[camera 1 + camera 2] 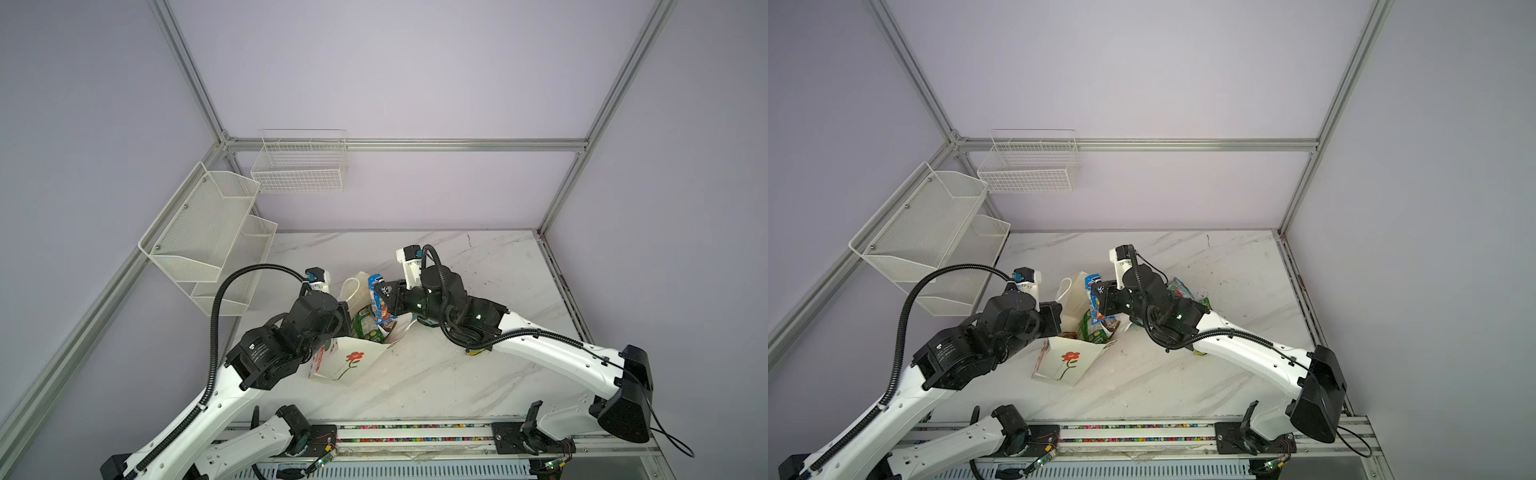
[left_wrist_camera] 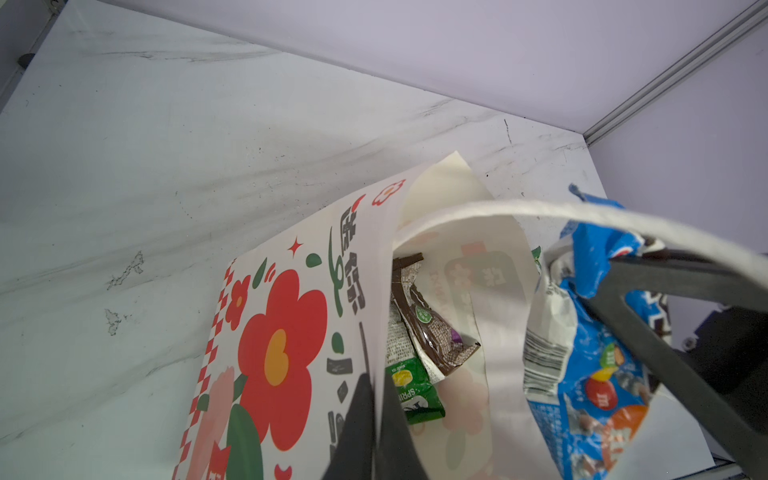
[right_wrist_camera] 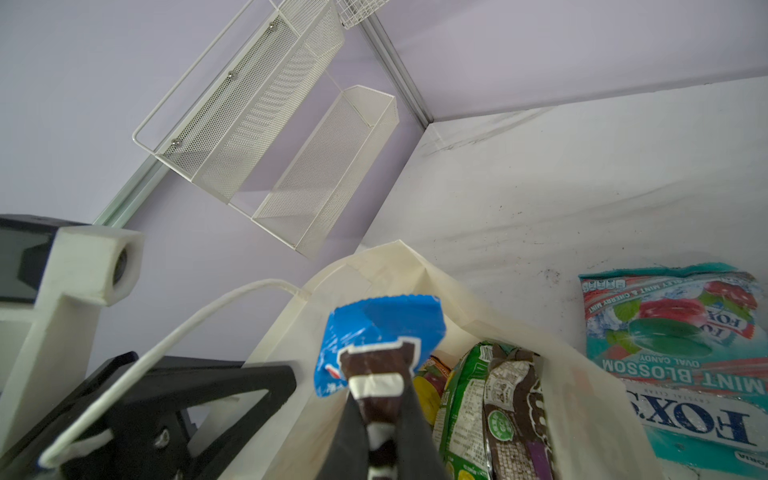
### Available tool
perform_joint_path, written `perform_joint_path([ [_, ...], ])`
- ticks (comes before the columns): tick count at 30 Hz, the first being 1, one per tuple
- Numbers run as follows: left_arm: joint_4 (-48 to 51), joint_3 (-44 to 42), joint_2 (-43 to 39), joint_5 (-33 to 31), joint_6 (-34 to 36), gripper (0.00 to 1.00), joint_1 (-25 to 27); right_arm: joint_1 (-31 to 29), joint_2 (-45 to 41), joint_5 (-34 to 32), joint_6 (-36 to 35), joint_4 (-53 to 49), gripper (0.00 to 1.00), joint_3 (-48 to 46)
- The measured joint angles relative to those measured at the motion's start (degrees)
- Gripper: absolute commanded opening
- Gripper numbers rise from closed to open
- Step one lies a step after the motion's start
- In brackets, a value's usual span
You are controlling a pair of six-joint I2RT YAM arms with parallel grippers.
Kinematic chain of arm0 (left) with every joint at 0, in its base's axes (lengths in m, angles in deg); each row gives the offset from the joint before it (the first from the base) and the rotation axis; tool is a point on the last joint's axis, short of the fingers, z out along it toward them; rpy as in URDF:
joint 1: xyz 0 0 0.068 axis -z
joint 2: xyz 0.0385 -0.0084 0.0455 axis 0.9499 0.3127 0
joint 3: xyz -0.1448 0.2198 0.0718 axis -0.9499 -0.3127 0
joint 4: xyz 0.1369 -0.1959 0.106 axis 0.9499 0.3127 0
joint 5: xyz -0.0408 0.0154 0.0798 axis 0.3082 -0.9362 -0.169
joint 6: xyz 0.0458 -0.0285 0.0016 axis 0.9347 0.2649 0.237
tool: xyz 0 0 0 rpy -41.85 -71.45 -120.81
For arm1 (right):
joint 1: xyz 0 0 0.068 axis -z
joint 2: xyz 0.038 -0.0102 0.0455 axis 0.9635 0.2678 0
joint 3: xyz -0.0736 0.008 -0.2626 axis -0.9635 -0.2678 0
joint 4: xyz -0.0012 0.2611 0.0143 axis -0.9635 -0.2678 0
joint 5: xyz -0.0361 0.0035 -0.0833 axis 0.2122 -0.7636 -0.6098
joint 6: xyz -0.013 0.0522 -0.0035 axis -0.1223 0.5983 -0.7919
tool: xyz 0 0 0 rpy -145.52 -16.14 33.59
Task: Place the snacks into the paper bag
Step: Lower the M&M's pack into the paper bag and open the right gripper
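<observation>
M&M's packet (image 1: 379, 302) hangs upright over the bag's mouth, pinched partway along by my right gripper (image 3: 380, 411), its fingers clenched on the wrapper. The packet's blue end stands clear above the rim, and I can't tell whether its lower end has passed the rim. From my seat the bag (image 1: 347, 363) sits left of the table's middle, flower face toward me and mouth spread open. Inside I see a green pouch (image 2: 415, 390) and a brown bar (image 2: 432, 332) lying together against the near wall, with open room beside them toward the far wall. My left gripper (image 2: 376, 419) is closed tight on the left wall's top edge, with the paper between its fingers. One cord handle (image 3: 166, 345) stands up free behind that gripper, close beside the packet. A teal pouch (image 3: 673, 353) lies flat on the table (image 1: 457, 395) just beside the bag's outer wall, beneath my right arm. Beyond that I have bare marble toward the back wall, toward the right frame post, and in front of the bag down to the near rail. The mesh rack (image 1: 208, 241) on the left wall and the wire basket (image 1: 299, 166) on the back wall hang well apart from both arms.
</observation>
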Motion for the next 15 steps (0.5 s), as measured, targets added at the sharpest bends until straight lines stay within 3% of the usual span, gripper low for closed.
perform_joint_path([
  [4,0.00,0.00,0.00,-0.11,-0.13,0.00,0.00,-0.70,0.96,0.00,0.00,0.17,0.13,0.81],
  [8,0.02,0.00,0.00,-0.15,-0.13,0.00,0.00,-1.53,1.88,1.07,-0.50,0.44,0.50,1.68],
  [15,-0.07,-0.26,-0.15,-0.37,-0.15,0.00,0.00,-2.14,1.99,2.16,-0.92,1.22,0.53,1.81],
])
